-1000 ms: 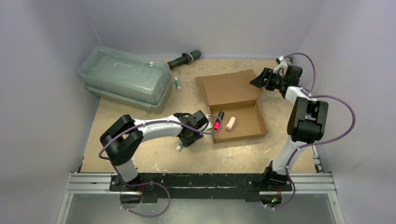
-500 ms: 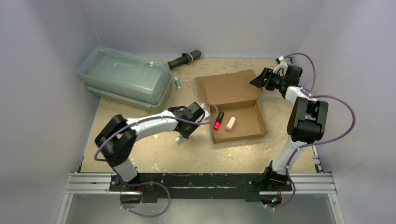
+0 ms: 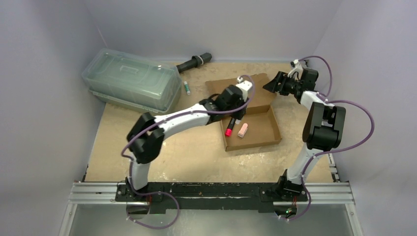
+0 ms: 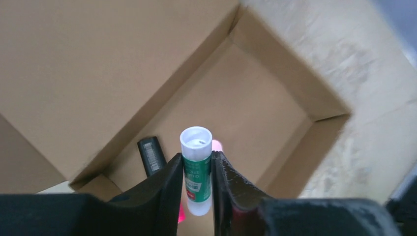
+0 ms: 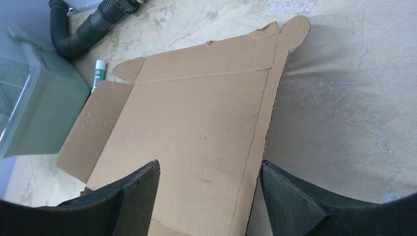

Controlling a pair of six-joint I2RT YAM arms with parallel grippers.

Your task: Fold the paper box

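Bench [image 3: 196, 157]: matt, mottled sandy surface.

Paper box [image 3: 259, 132]: plain brown corrugated cardboard, located right of bench centre. The near portion forms a shallow rectangular tray with upright walls. The lid panel lies open on the far side, with rounded tabs at its far corners. A black-and-red stick [image 3: 229, 127] and a short pink cylinder [image 3: 242, 130] lie side by side in the tray. In the left wrist view the fingers hide most of both.

Left arm: extended forward and rightward, wrist above the fold between tray and lid. Left end effector [image 4: 197, 162]: jaws drawn in to a narrow gap, clamping a white tube [image 4: 196, 145] with a green label, above the tray floor. The label text is unreadable.

Right arm: risen from its base, wrist turned leftward. Right end effector [image 5: 209, 169]: jaws wide apart, holding nothing, at the lid's far-right edge. Contact with the cardboard cannot be determined.

Far left: clear greenish plastic container [image 3: 130, 81], a second small tube [image 3: 187, 87] beside it, and a black ribbed hose piece [image 3: 194, 62] near the back wall.
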